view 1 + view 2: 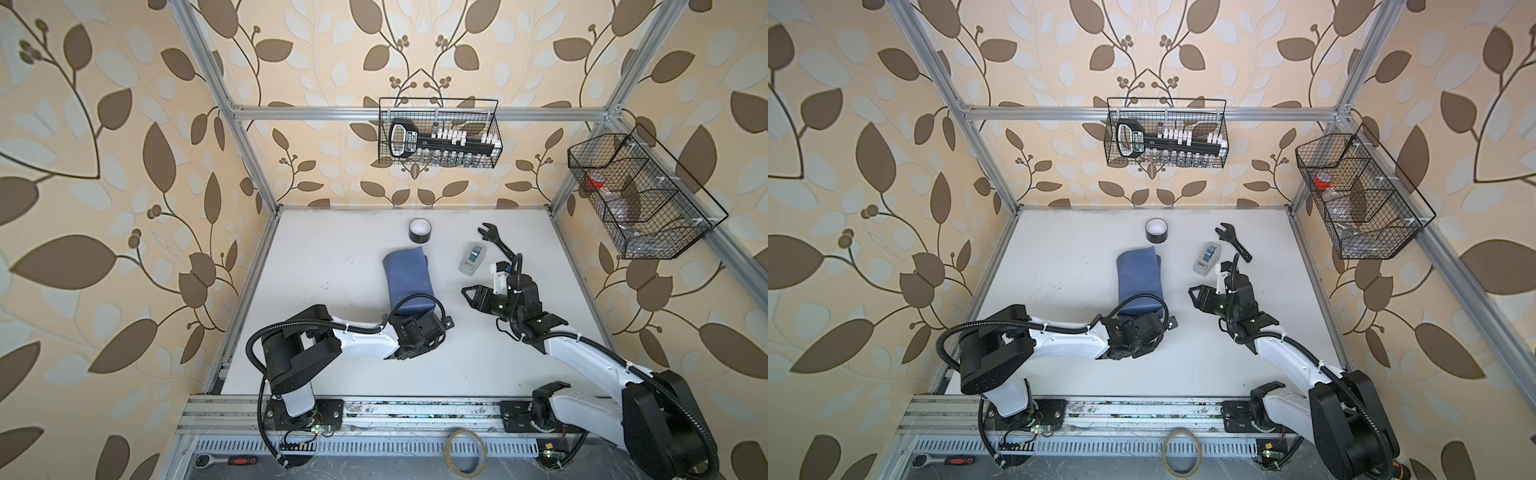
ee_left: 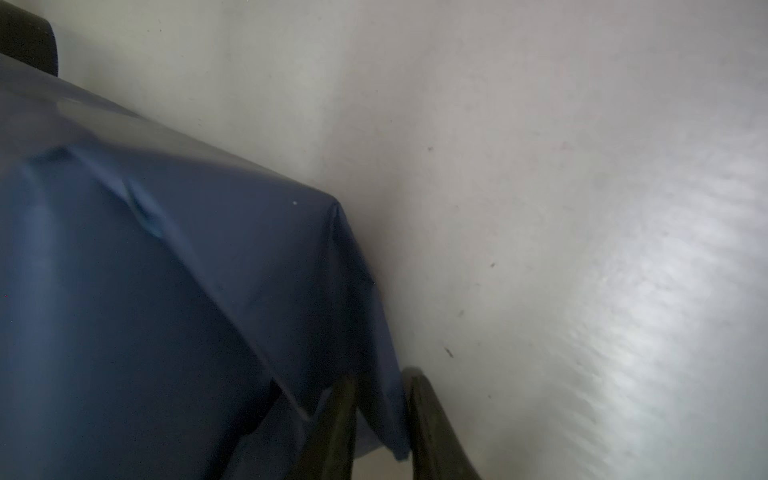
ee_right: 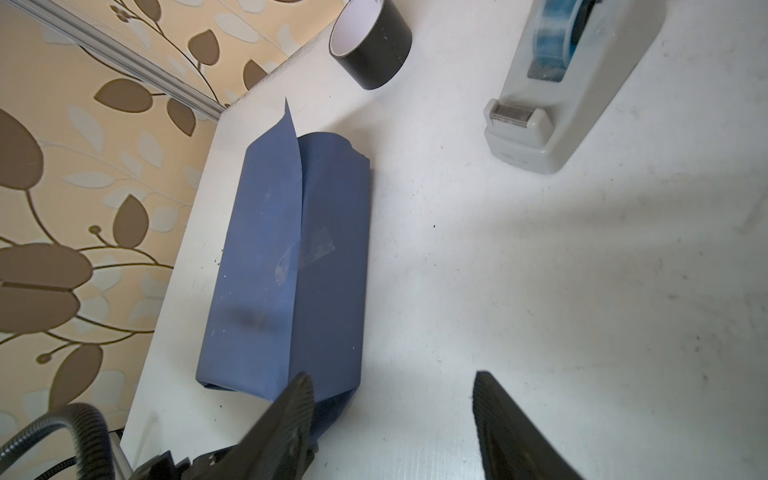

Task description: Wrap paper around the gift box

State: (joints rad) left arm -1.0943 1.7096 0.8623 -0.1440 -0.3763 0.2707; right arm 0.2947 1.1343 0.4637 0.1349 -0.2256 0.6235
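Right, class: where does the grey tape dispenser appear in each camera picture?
In a top view: the tape dispenser sits right of centre, beside the wrench.
In a top view: tape dispenser in the same spot, wrench beside it.
Left wrist: not in it.
Right wrist: upper right of the picture, cut by its top edge.
Shared landmark: the blue paper, in all four.

1 paper (image 1: 409, 278), 1 black tape roll (image 1: 419, 231), 1 dispenser (image 1: 473, 258), 1 wrench (image 1: 496, 243), 2 baskets (image 1: 384, 129) (image 1: 665, 245).
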